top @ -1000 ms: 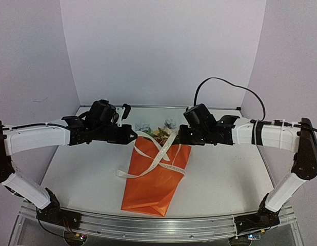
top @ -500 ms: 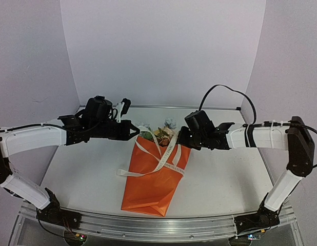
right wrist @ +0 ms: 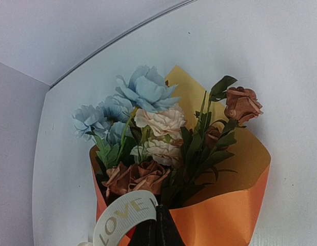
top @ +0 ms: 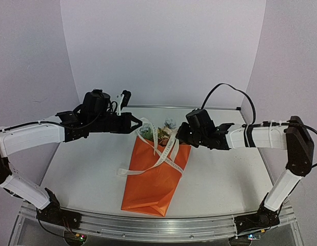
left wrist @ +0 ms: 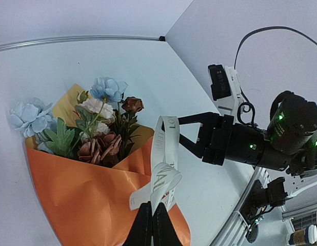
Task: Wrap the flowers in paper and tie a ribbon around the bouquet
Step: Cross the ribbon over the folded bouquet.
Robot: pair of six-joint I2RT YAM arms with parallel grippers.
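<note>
- Two grips pinching one ribbon (top: 169, 151): the left pincer (top: 139, 126) with its fingers pressed together on the strip, and the right pincer (top: 177, 137) clamping it just as tightly.
- Reaching in from 9 o'clock with the left pincer and from 3 o'clock with the right, near each other but apart, both just over the open end of the bouquet (top: 151, 187).
- Resting the bouquet flat near the middle of the white bench (top: 81, 164), with the blunt foot toward 6 o'clock and the rim toward 12 o'clock.
- Showing the flowers (right wrist: 148, 123) above that rim: pale blue heads toward 10 o'clock in the right wrist view, cream ones in the middle, and brownish-red roses at 2 o'clock and 7 o'clock among green leaves.
- Wrapping them in the paper (right wrist: 230, 215), orange outside and yellow on the inner face behind the blooms.
- Crossing the ribbon in slack bands over the orange front, and trailing one end off the 9 o'clock side onto the bench.
- Lifting, in the left wrist view, a curled loop of printed ribbon from the closed fingertips at 6 o'clock, with the black right pincer sitting toward 3 o'clock of it.
</note>
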